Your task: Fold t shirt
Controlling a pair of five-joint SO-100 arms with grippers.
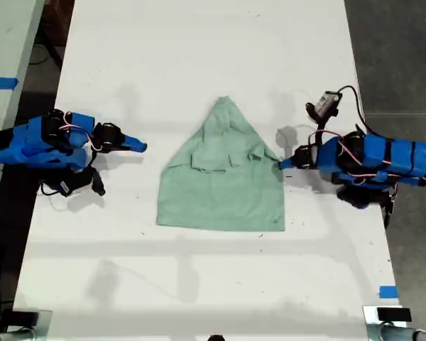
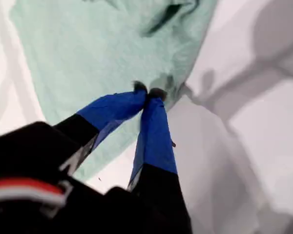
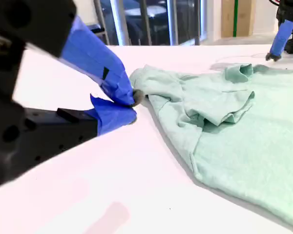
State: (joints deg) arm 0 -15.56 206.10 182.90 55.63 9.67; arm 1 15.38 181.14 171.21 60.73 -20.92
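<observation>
The pale mint-green t shirt [image 1: 224, 185] lies on the white table [image 1: 199, 64], partly folded into a shape with a narrow peak at the top and a wide straight hem toward the exterior view's bottom. Wrinkled flaps cross its middle. My first gripper [image 1: 282, 165] comes from the exterior view's right and is shut on the t shirt's [image 2: 88, 53] edge, where the cloth puckers at its tips [image 2: 147, 92]. My second gripper [image 1: 140, 147], at the exterior view's left, is shut with nothing in it, a short gap from the t shirt [image 3: 224, 122]; its tips [image 3: 134, 101] sit near the table.
Cables and a small black-and-white module [image 1: 326, 104] sit on the first arm. Blue tape marks [image 1: 388, 292] lie near the table's corner at the exterior view's lower right. Dark floor [image 1: 397, 57] borders the table at the exterior view's right; another white surface [image 1: 3, 42] lies at its left.
</observation>
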